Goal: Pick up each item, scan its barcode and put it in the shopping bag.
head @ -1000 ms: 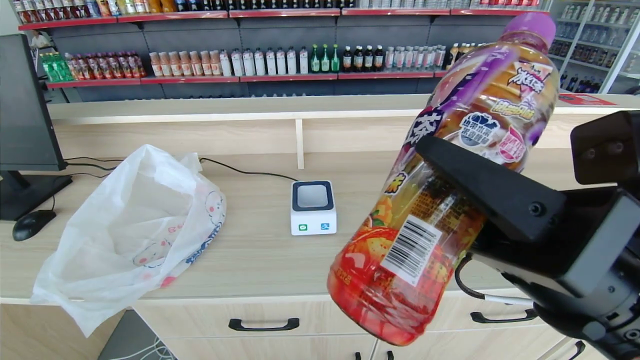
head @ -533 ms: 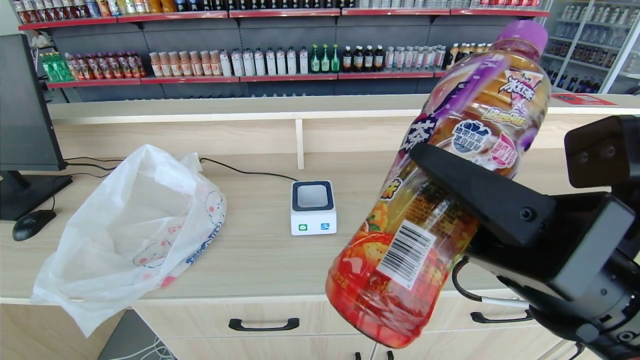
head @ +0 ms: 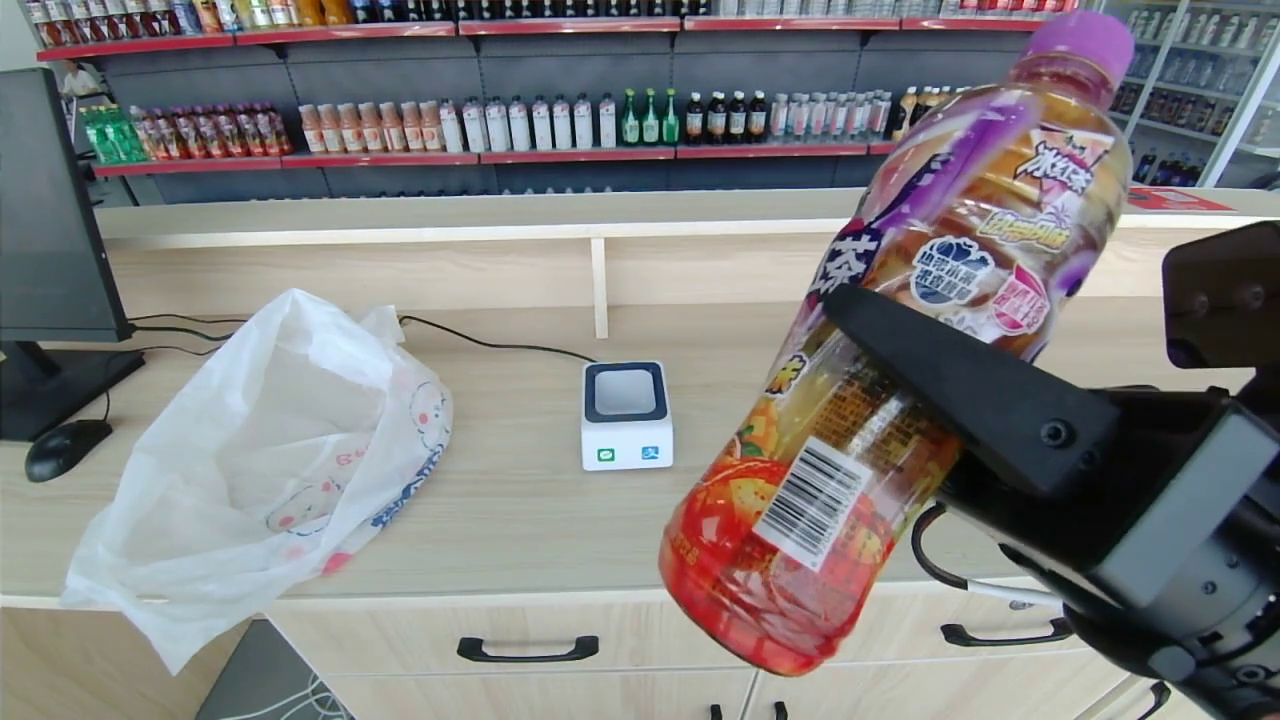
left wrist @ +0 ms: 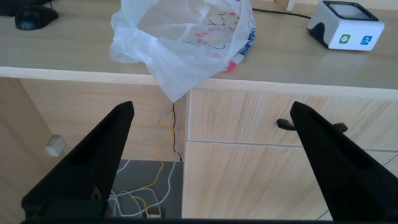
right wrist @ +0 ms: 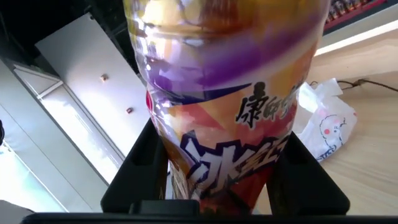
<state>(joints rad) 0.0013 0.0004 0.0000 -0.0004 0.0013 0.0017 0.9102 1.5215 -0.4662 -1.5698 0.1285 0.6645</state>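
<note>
Change: since the earlier frames the bottle [head: 850, 430] has risen slightly and shifted a little to the robot's right, carried by the right claw [right wrist: 225, 174]; the bag and the scanner lie as they did.
Bottle: in the air on the robot's right, close to the head camera and in front of the counter edge. It is tilted, with the purple cap up and away and the red base down and toward the robot's left. The barcode [head: 812, 490] on its lower label faces the head camera.
Right claw: pinching the bottle around its middle, one black finger [head: 960, 380] across the label and the other behind it.
Left claw [left wrist: 211, 109]: spread wide and holding nothing, low in front of the drawers [left wrist: 261, 124], below the counter edge.
Counter [head: 520, 520]: light wood, with drawer handles [head: 527, 650] under it.
Bag [head: 270, 450]: white plastic, slumped open on the robot's left, one corner hanging over the front edge.
Scanner [head: 626, 413]: small white box with a dark window on top, mid-counter, between the bag and the bottle, apart from both; a cable [head: 480, 343] runs behind it.
Mouse [head: 65, 447]: far left, beside the foot of the monitor [head: 50, 200].
Shelves [head: 500, 120]: rows of drinks behind the counter.
</note>
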